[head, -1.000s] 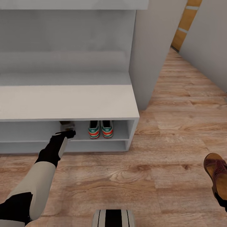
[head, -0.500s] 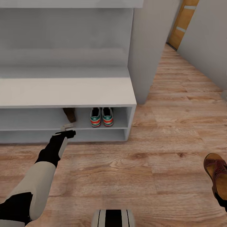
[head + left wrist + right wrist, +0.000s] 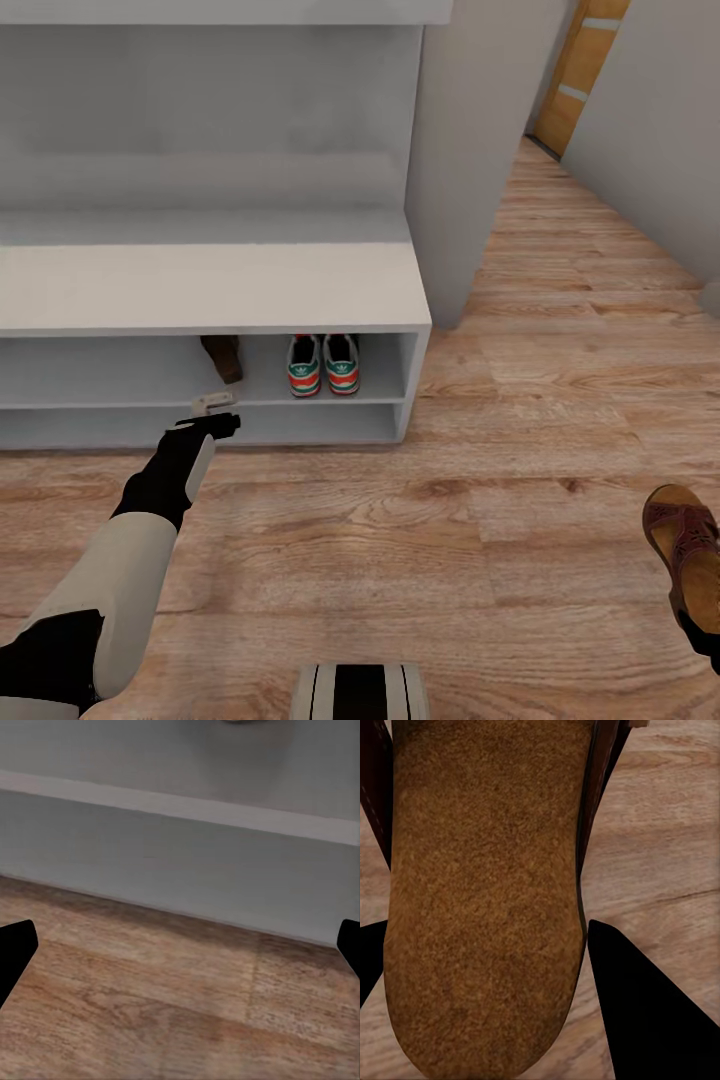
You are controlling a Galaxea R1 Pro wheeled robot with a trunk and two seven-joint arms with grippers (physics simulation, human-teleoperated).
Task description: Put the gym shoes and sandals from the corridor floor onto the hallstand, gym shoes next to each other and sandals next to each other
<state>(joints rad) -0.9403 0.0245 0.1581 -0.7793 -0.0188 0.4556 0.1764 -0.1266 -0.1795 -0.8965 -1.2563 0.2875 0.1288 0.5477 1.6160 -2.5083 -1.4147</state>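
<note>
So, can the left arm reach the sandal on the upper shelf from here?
Probably yes: the left gripper is open just in front of the hallstand, and the shelf opening before the sandal looks unobstructed.

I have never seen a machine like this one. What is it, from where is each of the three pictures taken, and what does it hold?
It is a simulated wheeled robot with two arms, each ending in a two-finger gripper. The large picture comes from a camera on its head, looking down over a wooden floor. The grey-white hallstand stands ahead. On its upper open shelf two gym shoes sit side by side, and a dark brown sandal is to their left.

The left gripper is just in front of that shelf. Its wrist camera looks along the fingers, which stand wide apart with nothing between them, toward the hallstand's base.

The right wrist camera shows the tan footbed of the second sandal between the dark fingers of the right gripper. The head view shows it low on the right.
</note>
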